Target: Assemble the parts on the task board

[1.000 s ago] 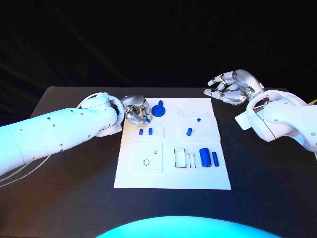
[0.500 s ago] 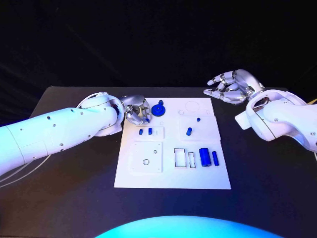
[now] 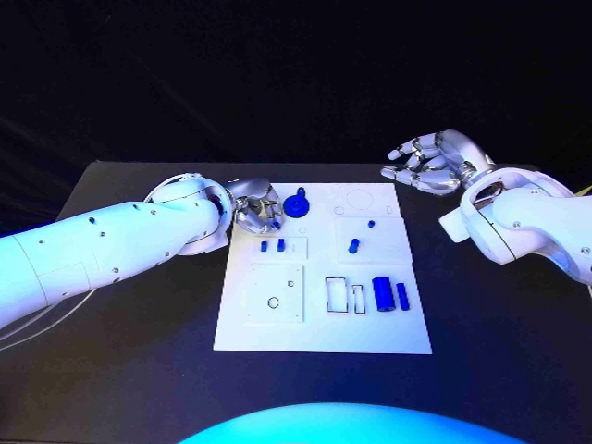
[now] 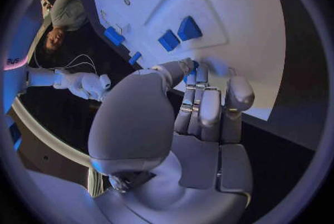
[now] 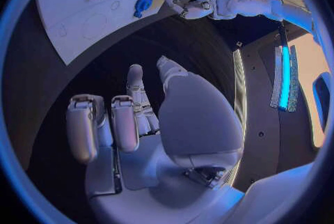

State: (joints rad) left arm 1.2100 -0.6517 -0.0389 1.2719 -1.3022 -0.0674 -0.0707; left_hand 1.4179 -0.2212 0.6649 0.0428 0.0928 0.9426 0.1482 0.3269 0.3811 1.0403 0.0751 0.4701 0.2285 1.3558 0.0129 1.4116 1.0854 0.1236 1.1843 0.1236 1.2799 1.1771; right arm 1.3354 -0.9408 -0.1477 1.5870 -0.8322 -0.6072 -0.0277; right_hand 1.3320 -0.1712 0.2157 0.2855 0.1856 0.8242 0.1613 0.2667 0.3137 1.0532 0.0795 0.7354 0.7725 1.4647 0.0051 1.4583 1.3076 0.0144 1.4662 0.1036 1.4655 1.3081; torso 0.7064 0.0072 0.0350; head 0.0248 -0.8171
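left hand [image 3: 257, 211] basically hasn't budged, fingers curled at the board's [image 3: 323, 328] far-left corner, touching the blue knob part [image 3: 296, 202] | can't tell if it's gripped | right hand [image 3: 434, 165] idle, spread, off far-right corner | no progress

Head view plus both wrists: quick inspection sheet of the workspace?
Surface: black table, bare around the board.
Job's things: white task board mid-table; blue parts on it, including a knob-like part at its far left corner, two small blocks and two cylinders near the slots.
Clutter: nothing seen.
Hands: left hand at the board's far left corner, fingers curled beside the knob-like part, contact unclear; right hand raised off the board's far right corner, holding nothing.
Cables: thin lines beside each arm.
Surroundings: dark backdrop.
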